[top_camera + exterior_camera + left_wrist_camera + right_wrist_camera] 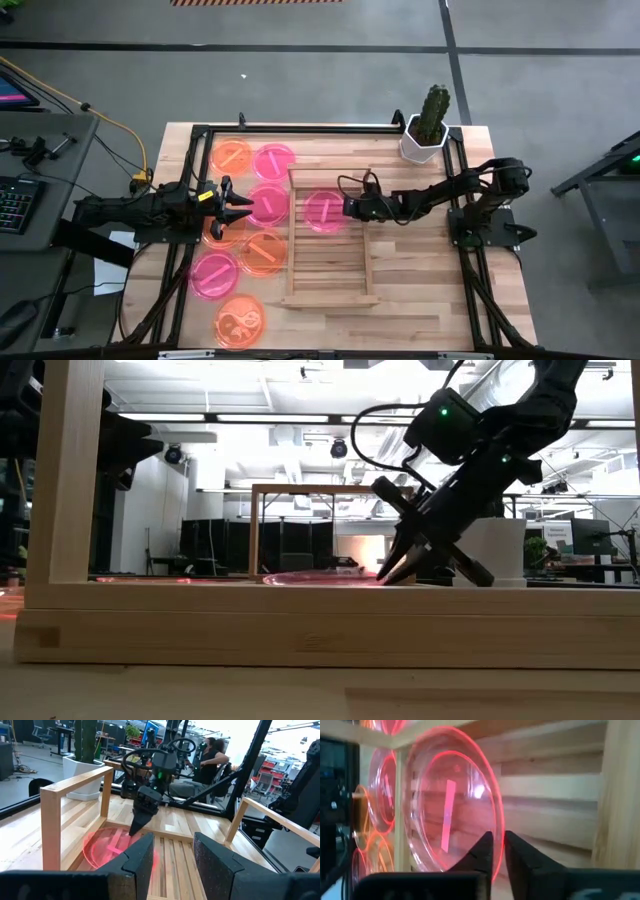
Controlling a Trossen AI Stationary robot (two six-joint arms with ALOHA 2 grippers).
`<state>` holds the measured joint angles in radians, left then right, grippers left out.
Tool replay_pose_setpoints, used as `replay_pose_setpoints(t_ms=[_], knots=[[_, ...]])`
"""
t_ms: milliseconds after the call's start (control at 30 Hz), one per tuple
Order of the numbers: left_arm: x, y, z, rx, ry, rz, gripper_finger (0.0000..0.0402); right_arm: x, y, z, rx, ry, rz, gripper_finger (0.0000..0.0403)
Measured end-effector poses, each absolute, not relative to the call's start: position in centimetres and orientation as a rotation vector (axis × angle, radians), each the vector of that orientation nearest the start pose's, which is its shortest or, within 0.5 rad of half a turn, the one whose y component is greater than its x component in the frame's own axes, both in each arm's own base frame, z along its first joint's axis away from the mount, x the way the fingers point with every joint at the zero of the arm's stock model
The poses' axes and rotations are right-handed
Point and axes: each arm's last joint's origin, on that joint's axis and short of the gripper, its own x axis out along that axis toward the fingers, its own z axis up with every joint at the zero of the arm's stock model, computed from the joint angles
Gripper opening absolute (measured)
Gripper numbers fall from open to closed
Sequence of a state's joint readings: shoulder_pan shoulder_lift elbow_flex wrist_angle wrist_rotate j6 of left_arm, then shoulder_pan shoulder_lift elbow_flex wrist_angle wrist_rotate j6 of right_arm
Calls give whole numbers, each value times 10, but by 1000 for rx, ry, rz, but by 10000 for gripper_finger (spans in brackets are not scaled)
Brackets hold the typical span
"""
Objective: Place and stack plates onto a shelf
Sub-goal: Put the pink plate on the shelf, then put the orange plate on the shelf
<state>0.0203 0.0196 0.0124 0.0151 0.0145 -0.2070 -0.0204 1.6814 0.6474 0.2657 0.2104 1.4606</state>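
The light-wood slatted shelf (330, 260) lies mid-table. One pink plate (320, 210) lies on its far half, also seen in the low view (315, 577) and the left wrist view (110, 847). My right gripper (348, 207) reaches in from the right and is shut on that plate's right rim. Several more pink and orange plates lie flat on the table left of the shelf, among them a pink one (268, 202) and an orange one (263, 252). My left gripper (238, 205) hovers open over these plates, left of the shelf, touching nothing. My right gripper (498, 851) pinches the pink plate's rim (496, 822) between its two fingers, on the side facing the table's right edge. The fingers (400, 565) slant down from the right. The plate lies flat on the shelf slats (300, 579).
A cactus in a white pot (425, 130) stands at the far right corner. Black frame rails (300, 128) run round the table. The shelf's raised wooden rail (75, 795) stands at its far end. The shelf's near half (330, 275) is bare. A person (210, 755) sits beyond the table.
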Motion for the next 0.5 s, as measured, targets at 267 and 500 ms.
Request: replay_pose_setpoints(t_ms=[267, 500], knots=[[98, 2, 168, -207, -9, 5, 131, 294, -16, 121, 1302, 453, -737, 151], [98, 2, 168, -207, -9, 4, 131, 291, -20, 139, 1236, 452, -645, 194]])
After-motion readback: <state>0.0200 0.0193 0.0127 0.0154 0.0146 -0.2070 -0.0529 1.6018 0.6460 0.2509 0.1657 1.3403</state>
